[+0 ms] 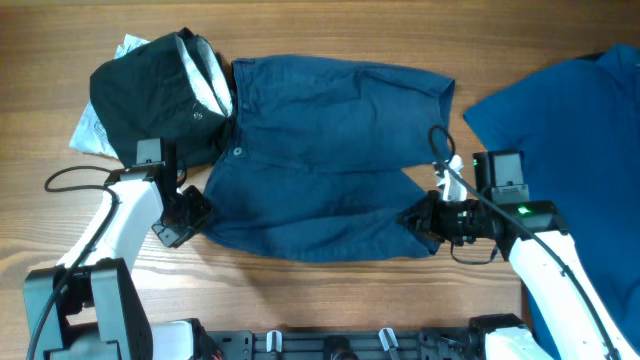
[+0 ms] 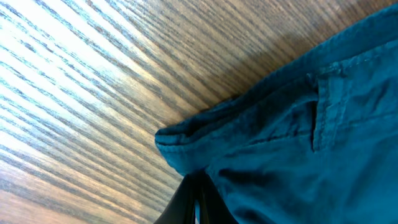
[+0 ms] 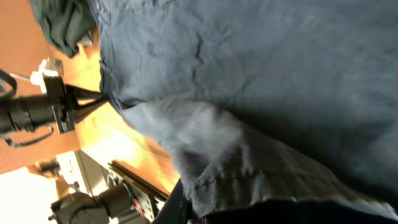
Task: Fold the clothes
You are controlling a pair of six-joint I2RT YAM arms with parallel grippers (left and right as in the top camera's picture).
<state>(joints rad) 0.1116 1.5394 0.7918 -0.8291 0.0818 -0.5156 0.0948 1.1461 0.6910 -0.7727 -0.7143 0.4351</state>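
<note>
I've got the shorts spread flat mid-worktop: dark teal, denim-like weave, waistband w/ a small pale button, two short legs. My left hand is pinched on the near waistband corner, its stitched edge bunched up. My right hand pinches the near leg's hem, cloth crumpled there. A black garment w/ pale lining touches the shorts' waistband end. A royal-blue shirt lies past the leg end. Worktop is grained wood.
</note>
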